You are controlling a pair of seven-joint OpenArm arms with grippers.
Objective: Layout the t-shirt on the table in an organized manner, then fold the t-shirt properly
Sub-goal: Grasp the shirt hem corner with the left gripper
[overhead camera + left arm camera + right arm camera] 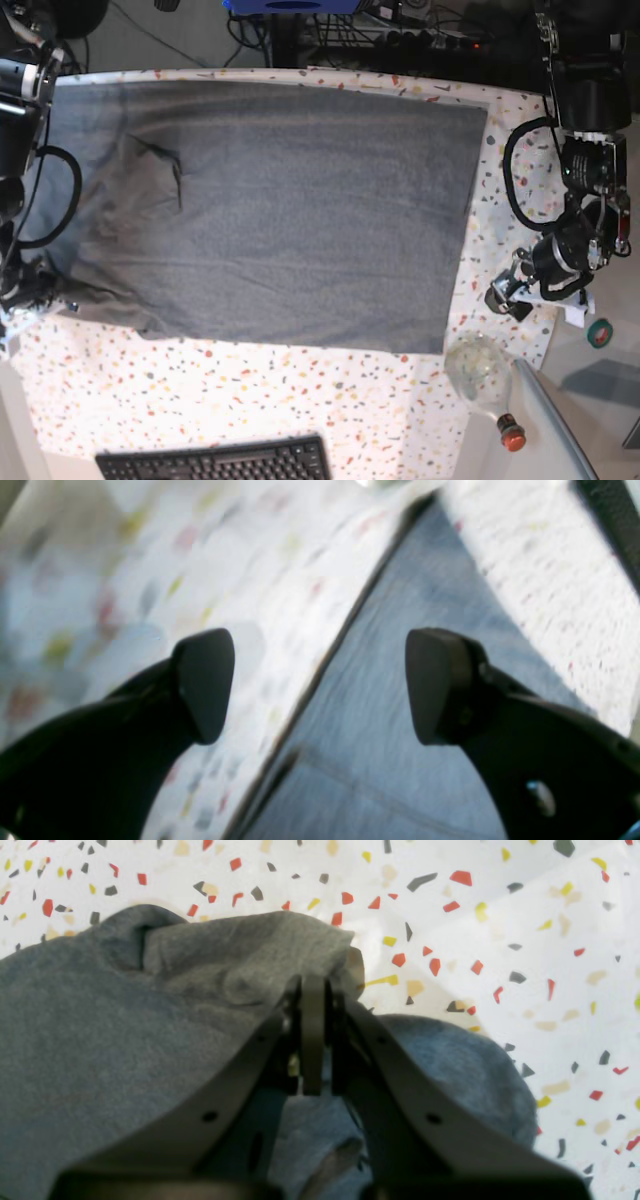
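Observation:
The heather-grey t-shirt (280,210) lies spread wide over the speckled table (300,390), with some wrinkles near its left end. My right gripper (312,990) is shut on a bunched fold of the t-shirt (100,1015) at its lower-left corner; in the base view the gripper (35,295) sits at the table's left edge. My left gripper (320,685) is open and empty, with both black fingertips (205,685) wide apart. In the base view it (500,298) hovers at the table's right edge, clear of the shirt's right side.
A black keyboard (215,462) lies at the front edge. A round glass bottle (478,368) with a red cap lies at the front right. A green tape roll (600,332) sits beyond the right edge. A plain grey surface (400,680) adjoins the table (200,555).

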